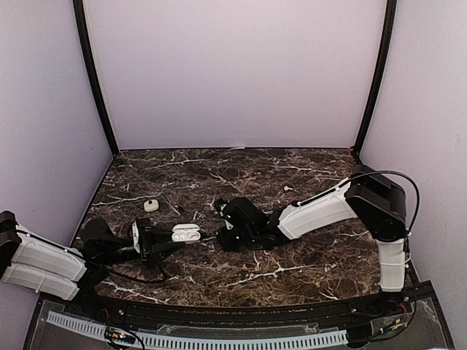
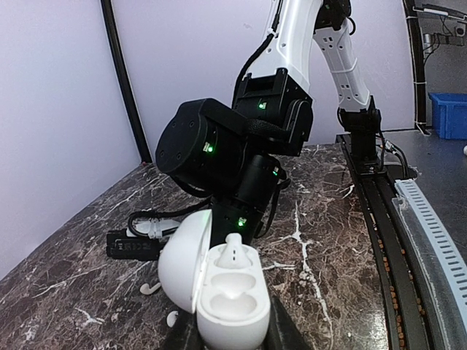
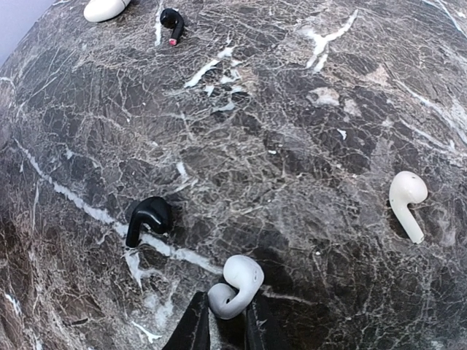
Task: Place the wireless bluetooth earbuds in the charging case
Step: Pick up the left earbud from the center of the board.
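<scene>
Right hand (image 3: 225, 322) sat closed on a white earbud (image 3: 235, 284), low centre of its view, down on the surface (image 3: 292, 131). Left hand (image 2: 228, 339) gripped the open charging case (image 2: 228, 299), far slot filled. Needed: firm pinch, straight lift, stem-down into the empty slot.

White earbuds (image 3: 406, 192), white case (image 2: 232, 306), dark white-veined table (image 1: 306, 273)

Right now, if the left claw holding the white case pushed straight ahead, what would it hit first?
Most likely the right arm's black wrist, straight ahead of the open charging case in the left gripper, though the gap is hard to judge. The right gripper pinches a white earbud.
</scene>
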### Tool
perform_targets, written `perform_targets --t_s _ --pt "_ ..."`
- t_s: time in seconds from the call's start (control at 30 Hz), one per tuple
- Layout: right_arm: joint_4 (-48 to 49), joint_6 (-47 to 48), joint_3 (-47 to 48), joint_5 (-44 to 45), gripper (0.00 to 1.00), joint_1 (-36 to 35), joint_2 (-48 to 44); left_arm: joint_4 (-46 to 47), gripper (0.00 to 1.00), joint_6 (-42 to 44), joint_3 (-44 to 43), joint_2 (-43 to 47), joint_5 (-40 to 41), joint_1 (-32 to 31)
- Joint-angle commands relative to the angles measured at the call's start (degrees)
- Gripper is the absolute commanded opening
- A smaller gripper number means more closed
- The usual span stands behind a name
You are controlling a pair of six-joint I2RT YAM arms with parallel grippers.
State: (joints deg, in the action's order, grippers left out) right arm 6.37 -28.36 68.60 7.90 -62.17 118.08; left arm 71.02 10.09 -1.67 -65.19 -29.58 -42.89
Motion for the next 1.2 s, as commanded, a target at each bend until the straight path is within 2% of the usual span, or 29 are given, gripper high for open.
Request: perform_targets --t_s 0.0,0.37,0.47,0.73,1.17 --pt "-0.5 -0.1 0.8 0.4 0.14 0.5 0.6 1.0 0.00 0.3 0.4 0.1 -0.8 0.4" --pt "2.0 2.7 -3.0 1.0 0.04 0.5 -3.9 0.9 0.00 0.6 0.4 0.3 -0.9 0.4" --pt "3.5 4.5 -6.5 0.9 0.03 0.4 -6.5 0.9 0.00 0.7 0.4 0.3 -1.1 0.4" --pt "7.4 9.4 -16.1 -1.3 0.02 -0.3 -18.1 0.8 0.00 2.1 0.2 -0.4 -4.3 0.4" --pt "11.9 23.5 -26.7 -8.1 0.00 -4.9 -35.7 2.1 0.00 3.3 -1.0 -4.2 -11.9 0.4"
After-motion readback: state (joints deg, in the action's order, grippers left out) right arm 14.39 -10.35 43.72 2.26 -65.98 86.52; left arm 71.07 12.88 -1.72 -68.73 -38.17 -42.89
